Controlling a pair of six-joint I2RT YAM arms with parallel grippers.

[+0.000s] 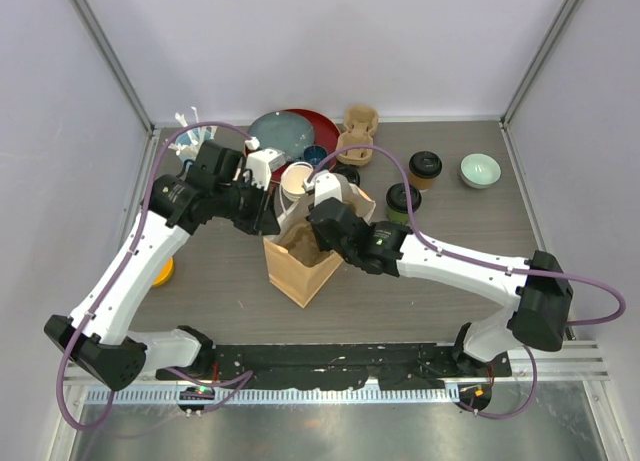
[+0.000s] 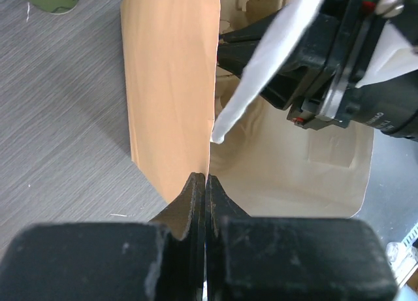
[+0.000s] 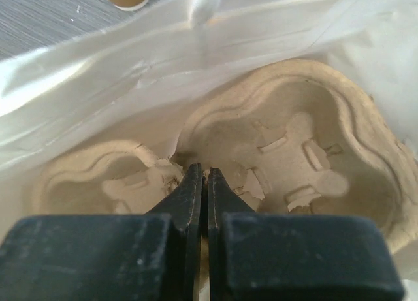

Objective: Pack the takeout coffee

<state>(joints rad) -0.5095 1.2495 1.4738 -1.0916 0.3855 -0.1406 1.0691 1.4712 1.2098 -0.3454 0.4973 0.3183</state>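
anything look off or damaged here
the paper bag sits skewed to the table edge, its rim pinched by the left pincer. inside, the pulp carrier looks frayed where the right pincer grips it. no spill seen.

The left arm [image 1: 140, 256] and the right arm [image 1: 470, 266] are made of long white pieces joined by fat black round parts, and each ends in a black block on a black rail [image 1: 330, 361]. A thin purple cable [image 1: 620, 306] loops along each arm. The left gripper [image 2: 206, 183] and the right gripper [image 3: 201, 177] have flat black fingers, and the right arm's black wrist has a tiny red dot [image 2: 298, 121] and a shiny silver screw [image 2: 392, 4].
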